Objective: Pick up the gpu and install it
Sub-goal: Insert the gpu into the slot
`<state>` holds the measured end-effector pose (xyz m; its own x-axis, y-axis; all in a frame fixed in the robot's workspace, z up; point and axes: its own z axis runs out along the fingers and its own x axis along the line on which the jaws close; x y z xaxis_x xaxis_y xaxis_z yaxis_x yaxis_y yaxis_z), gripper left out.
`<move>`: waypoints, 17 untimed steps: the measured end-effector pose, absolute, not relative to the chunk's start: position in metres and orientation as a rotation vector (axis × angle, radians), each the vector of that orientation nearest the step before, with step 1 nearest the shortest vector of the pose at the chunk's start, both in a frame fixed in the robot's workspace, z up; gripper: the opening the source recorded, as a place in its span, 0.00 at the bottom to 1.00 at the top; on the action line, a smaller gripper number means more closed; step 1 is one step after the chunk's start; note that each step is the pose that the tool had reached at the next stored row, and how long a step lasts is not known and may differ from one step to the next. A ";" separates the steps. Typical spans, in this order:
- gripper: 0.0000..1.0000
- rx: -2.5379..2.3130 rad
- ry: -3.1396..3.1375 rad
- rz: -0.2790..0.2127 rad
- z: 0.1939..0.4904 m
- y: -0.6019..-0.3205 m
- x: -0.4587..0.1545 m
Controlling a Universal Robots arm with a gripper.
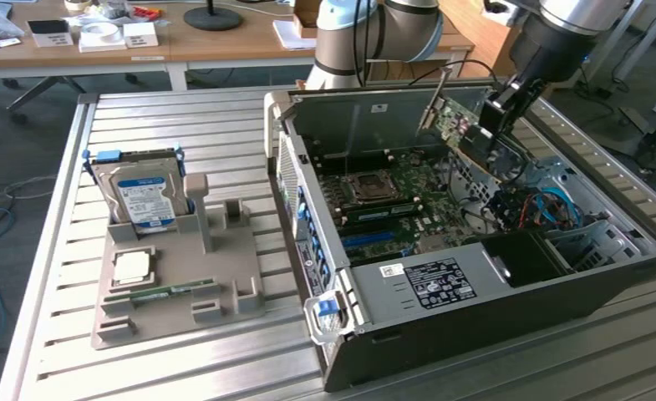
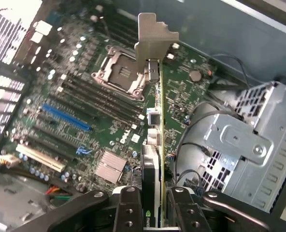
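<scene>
As I monitored remotely, the gripper [image 1: 506,107] had its fingers [image 2: 128,212] clenched on the gpu [image 1: 470,125]. It hung tilted above the motherboard [image 1: 389,209] of the open case [image 1: 473,305], long axis running away from the gripper, silver bracket [image 2: 152,38] farthest.

Gpu [image 1: 467,125] in my tool [image 2: 151,205], above the motherboard [image 1: 383,209] inside the case [image 1: 461,309]; hard drive [image 1: 138,196] at the exterior view's left.

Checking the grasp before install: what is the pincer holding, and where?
The gpu, clamped by the end opposite its silver bracket.
</scene>
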<state>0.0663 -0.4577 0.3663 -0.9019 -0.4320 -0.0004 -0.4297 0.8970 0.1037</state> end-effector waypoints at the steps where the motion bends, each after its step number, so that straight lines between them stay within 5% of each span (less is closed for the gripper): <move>1: 0.27 0.717 -3.030 -0.158 0.366 -0.458 0.066; 17: 0.27 1.095 -2.902 -0.151 0.365 -0.458 0.066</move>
